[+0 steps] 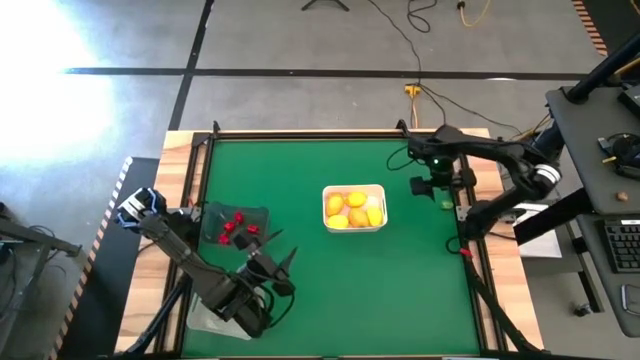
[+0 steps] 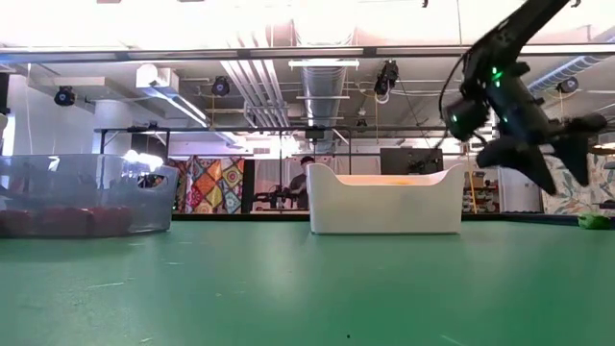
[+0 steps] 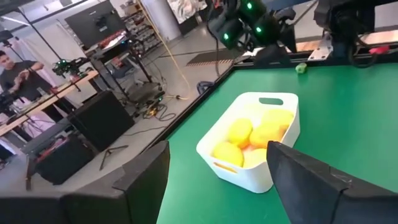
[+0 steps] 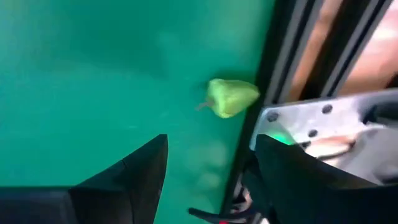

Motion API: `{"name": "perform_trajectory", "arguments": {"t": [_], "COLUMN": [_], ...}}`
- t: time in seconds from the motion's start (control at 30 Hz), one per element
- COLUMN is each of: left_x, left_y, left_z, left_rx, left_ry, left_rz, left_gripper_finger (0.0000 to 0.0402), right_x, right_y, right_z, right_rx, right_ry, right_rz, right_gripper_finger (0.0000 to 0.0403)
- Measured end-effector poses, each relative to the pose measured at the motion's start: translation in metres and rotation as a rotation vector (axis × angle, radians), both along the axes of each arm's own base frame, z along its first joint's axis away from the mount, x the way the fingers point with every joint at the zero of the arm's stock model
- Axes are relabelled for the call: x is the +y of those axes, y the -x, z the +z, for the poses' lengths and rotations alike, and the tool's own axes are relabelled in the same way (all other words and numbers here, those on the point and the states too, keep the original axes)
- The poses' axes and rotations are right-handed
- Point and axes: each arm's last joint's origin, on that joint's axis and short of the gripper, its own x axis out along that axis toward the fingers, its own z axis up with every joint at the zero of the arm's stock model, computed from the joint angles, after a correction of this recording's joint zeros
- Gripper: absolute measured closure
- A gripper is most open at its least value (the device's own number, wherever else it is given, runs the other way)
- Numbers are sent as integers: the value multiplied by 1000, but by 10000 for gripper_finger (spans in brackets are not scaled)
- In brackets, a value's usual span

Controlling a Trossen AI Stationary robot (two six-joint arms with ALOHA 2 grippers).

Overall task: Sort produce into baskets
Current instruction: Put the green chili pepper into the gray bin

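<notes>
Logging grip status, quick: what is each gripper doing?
Left gripper: open, empty.
Right gripper: open, empty, above the green piece.

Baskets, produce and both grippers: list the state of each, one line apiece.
white basket: upright mid-table, holding yellow fruits.
dark basket: upright, holding red pieces.
clear basket: mostly hidden under the left arm, contents not visible.
green piece: loose on the mat by the table's right edge rail.
left gripper: open, empty, raised.
right gripper: open, empty, above the green piece.
</notes>
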Motion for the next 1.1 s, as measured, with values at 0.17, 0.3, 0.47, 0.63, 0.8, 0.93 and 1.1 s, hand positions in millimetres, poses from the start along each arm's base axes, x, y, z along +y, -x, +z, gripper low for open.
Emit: {"name": "perform_trajectory", "arguments": {"t": [0.17, 0.3, 0.47, 0.63, 0.8, 0.93, 1.1], "left_x": [1, 2, 2, 2, 2, 2, 2], "left_y": [0, 0, 0, 0, 0, 0, -1], "left_z": [-1, -3, -3, -3, -3, -3, -1], "left_rx": [9, 20, 20, 20, 20, 17, -19], "left_ry": [-13, -22, -24, -24, -24, -27, -55], "left_rz": [1, 1, 1, 1, 1, 2, 7], "left_gripper_finger": [153, 153, 153, 153, 153, 153, 153], "right_x": [-4, -7, -11, -11, -7, 0, 10], "right_y": [10, 14, 19, 23, 26, 26, 21], "right_z": [-22, -32, -39, -48, -57, -61, -60], "right_rx": [55, 49, 45, 90, 93, 114, 116], "right_ry": [-60, -56, -59, -59, -64, -79, -85], "right_rz": [-49, -71, -96, -114, -125, -115, -67], "right_gripper_finger": [165, 169, 194, 224, 254, 284, 319]}}
